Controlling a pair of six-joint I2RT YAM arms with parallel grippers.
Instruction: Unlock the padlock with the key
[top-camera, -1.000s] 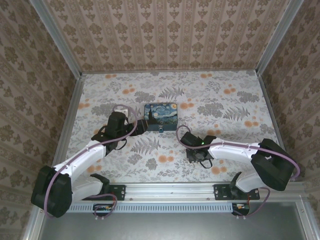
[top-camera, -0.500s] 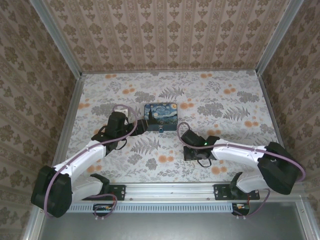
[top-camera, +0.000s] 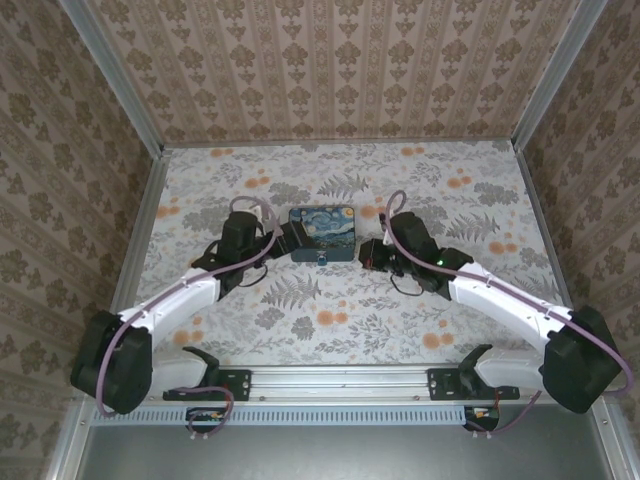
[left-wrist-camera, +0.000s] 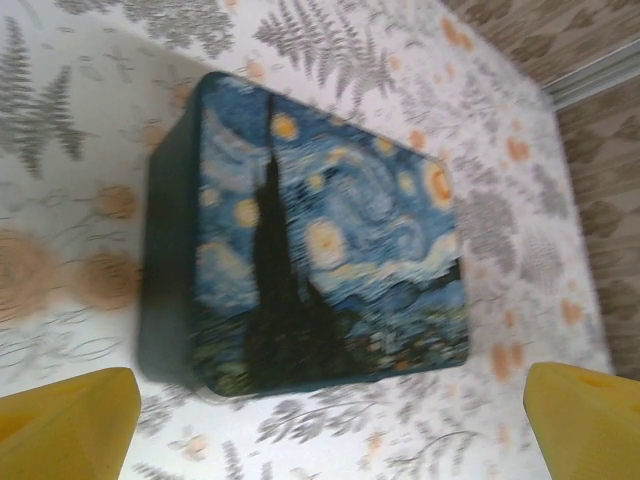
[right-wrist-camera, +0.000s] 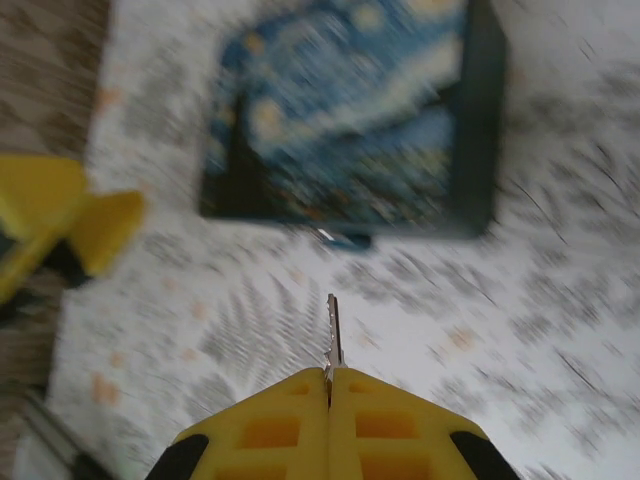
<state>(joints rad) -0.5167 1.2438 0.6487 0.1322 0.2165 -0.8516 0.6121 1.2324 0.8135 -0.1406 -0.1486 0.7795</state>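
Swinging up from lower centre, the right gripper (top-camera: 372, 252) is now hanging just right of the tin (top-camera: 322, 230) in the top view. The padlock (top-camera: 324, 260) is sitting at the tin's lower edge, with the left gripper (top-camera: 290, 243) at its left edge.

In the left wrist view, its fingers (left-wrist-camera: 70, 420) are standing wide apart, gripping nothing.

In the right wrist view, closed fingers (right-wrist-camera: 290, 395) are pinching the key (right-wrist-camera: 333, 335), which is pointing up-frame at the padlock, near but apart. The tin is unbraced and risks sliding under an off-line thrust.
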